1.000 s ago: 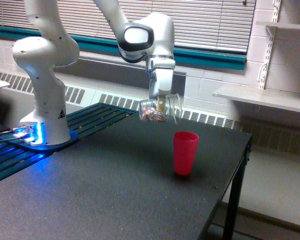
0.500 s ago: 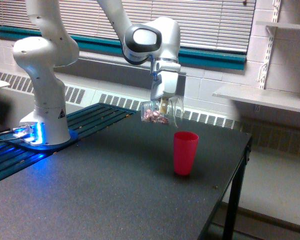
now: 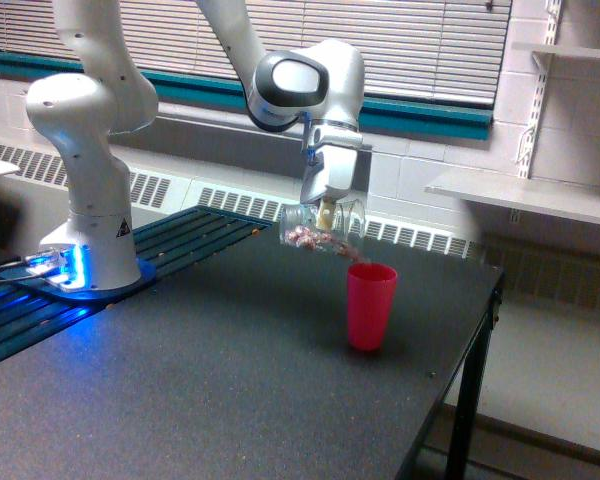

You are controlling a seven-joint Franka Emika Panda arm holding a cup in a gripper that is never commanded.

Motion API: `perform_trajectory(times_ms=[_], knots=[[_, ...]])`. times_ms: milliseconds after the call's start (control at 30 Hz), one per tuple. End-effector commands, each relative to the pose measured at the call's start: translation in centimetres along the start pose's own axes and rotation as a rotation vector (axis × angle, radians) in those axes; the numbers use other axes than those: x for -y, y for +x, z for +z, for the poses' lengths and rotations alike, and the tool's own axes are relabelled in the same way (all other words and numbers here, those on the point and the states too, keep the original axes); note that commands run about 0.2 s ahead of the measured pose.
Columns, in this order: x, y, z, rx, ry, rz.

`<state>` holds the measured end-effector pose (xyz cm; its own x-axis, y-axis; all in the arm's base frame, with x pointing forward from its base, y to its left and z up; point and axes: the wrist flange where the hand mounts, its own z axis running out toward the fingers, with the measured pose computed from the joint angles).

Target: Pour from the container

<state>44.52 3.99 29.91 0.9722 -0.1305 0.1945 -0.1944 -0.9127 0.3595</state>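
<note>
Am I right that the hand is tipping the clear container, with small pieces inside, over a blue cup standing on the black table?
Not quite: the exterior view shows the cup is pink, not blue. The rest holds: the hand tips the clear container over it on the black table.

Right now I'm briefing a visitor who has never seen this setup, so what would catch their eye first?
Probably the white arm, whose tool holds a clear container tipped on its side in mid-air, small pinkish pieces inside sliding toward its mouth. Just below, toward the exterior view's right, a bright pink cup stands upright on the dark table. Blue light glows at the arm's base.
</note>
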Motion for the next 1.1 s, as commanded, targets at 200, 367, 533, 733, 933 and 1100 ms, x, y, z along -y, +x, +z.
perform_trajectory(times_ms=[200, 367, 533, 733, 933, 1100], knots=[[0.53, 0.64, -0.44, -0.006, -0.027, 0.014], [0.75, 0.67, -0.43, 0.001, -0.04, 0.011], [0.97, 0.71, -0.43, 0.006, -0.051, 0.003], [1.07, 0.79, -0.49, 0.012, -0.065, -0.003], [1.09, 0.85, -0.63, 0.014, -0.081, -0.003], [1.16, 0.88, -0.9, 0.016, -0.098, -0.006]])
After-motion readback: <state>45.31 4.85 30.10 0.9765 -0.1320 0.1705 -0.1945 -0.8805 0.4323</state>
